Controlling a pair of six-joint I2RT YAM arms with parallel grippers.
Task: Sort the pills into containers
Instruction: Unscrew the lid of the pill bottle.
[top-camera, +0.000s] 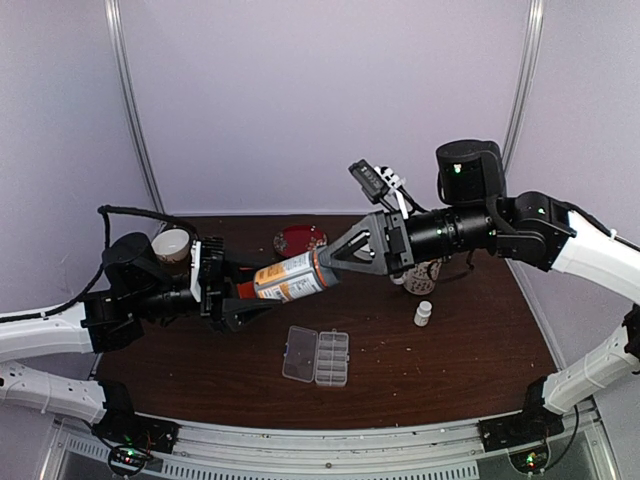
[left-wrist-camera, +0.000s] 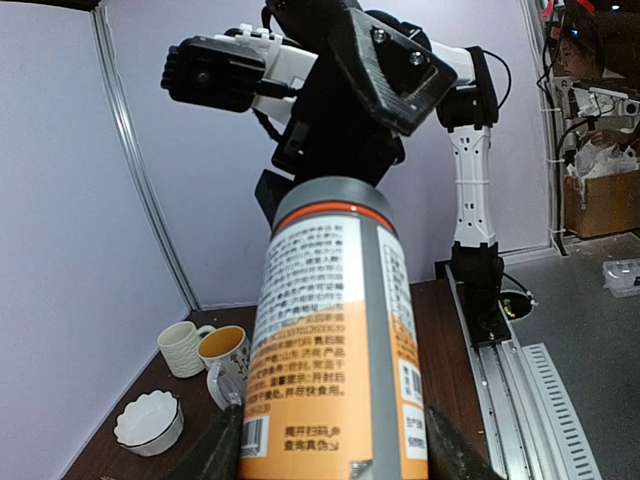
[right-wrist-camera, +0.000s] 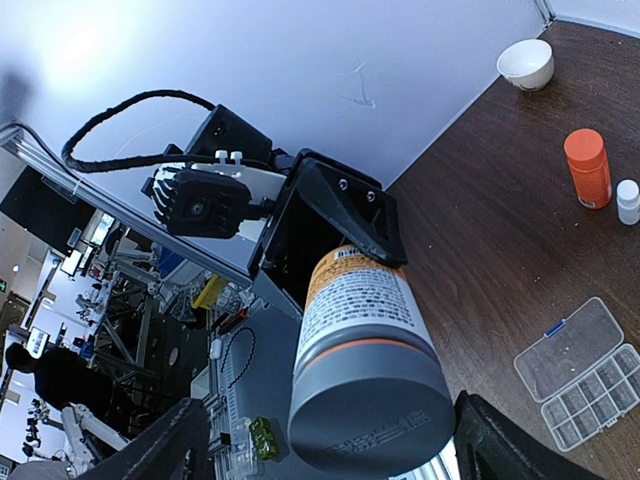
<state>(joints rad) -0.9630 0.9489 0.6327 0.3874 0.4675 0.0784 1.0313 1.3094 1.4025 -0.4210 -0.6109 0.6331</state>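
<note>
Left gripper (top-camera: 248, 297) clamped on big bottle (top-camera: 290, 277), held sideways mid-air. Right gripper (top-camera: 325, 262) jaws apart, straddling its grey cap (right-wrist-camera: 370, 425). Open pill box (top-camera: 317, 356) sits on table (top-camera: 470, 350) just below, cells look empty. 0 pills sorted, cap on, all sorting left.

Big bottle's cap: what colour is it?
Grey cap, orange ring below it on the bottle; right wrist view shows it best.
</note>
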